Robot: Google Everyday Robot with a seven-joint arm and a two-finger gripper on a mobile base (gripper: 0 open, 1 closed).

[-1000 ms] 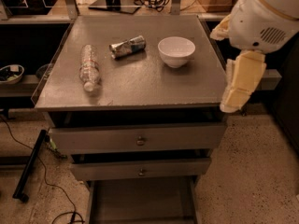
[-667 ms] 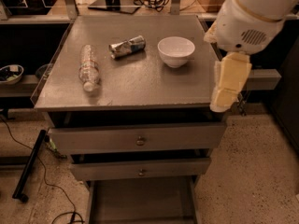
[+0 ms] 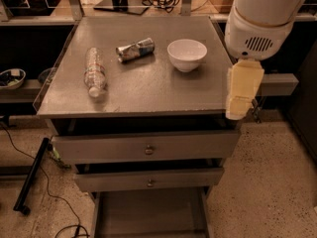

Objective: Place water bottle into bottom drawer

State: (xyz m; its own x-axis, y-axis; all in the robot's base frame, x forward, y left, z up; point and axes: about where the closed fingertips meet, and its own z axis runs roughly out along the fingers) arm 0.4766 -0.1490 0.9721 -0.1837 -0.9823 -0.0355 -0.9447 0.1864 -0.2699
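The water bottle (image 3: 94, 72) lies on its side at the left of the grey cabinet top (image 3: 148, 86), with its white cap towards the front edge. The bottom drawer (image 3: 148, 214) is pulled out at the foot of the cabinet, and its flat floor shows nothing in it. My gripper (image 3: 236, 111) is cream-coloured and hangs from the white arm at the cabinet's right front corner, pointing down. It is well to the right of the bottle and touches nothing.
A crushed silver-blue can (image 3: 134, 49) and a white bowl (image 3: 186, 54) sit on the cabinet top behind and to the right of the bottle. Two knobbed drawers (image 3: 146, 148) are slightly out above the bottom one. Cables and a black bar (image 3: 30, 177) lie on the floor at the left.
My arm and gripper have shifted a little to the left, towards the cabinet's right front corner. The bottle, can and bowl have not moved.
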